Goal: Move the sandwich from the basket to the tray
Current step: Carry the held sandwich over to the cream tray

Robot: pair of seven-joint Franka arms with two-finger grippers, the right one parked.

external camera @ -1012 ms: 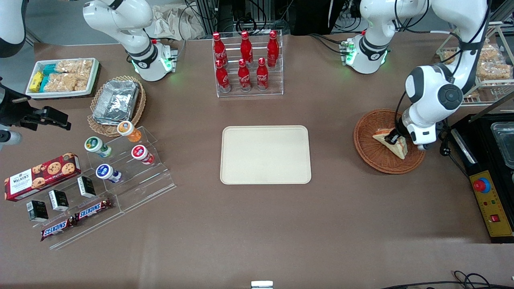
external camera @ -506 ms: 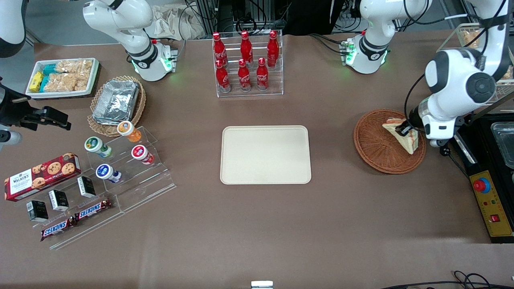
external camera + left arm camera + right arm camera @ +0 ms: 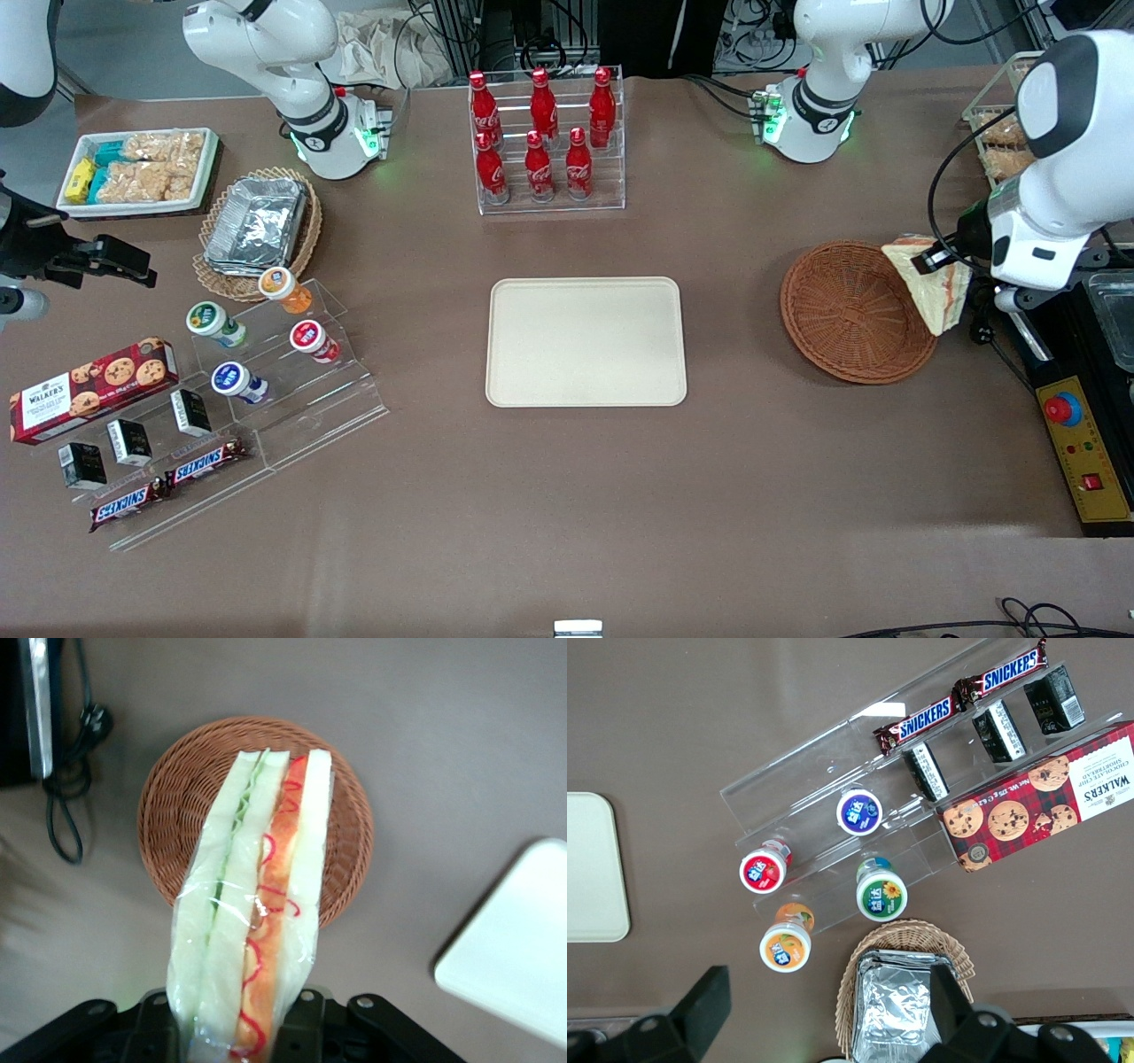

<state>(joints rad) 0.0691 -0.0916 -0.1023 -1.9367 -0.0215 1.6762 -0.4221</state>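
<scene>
**Sandwich lifted clear, carry to tray pending**

Your tool (image 3: 937, 259) hangs above the rim of the basket (image 3: 842, 341) at the working arm's end of the table (image 3: 567, 496), clamped on the sandwich (image 3: 932, 283). The wedge is off the wicker and dangles point-down from the grip. In the wrist view the sandwich (image 3: 252, 912) shows wrapped in clear film, bread and filling layers edge-on, with the basket (image 3: 341, 815) empty beneath it. The tray (image 3: 586, 341) lies bare at the table's middle, well apart from the basket.

Risks as you judge the carry:

- Slip. The film looks slick and the bread soft, so a pinch near one corner may let the wedge slide or rotate out under a fast sideways move.
- Crush. Tighter squeezing to stop the slip could deform the layers.
- Swing. A hanging wedge (held at one end only, it seems) may pendulum and land tipped on the tray's rim rather than flat inside.
- Low transit could snag the basket rim.
</scene>
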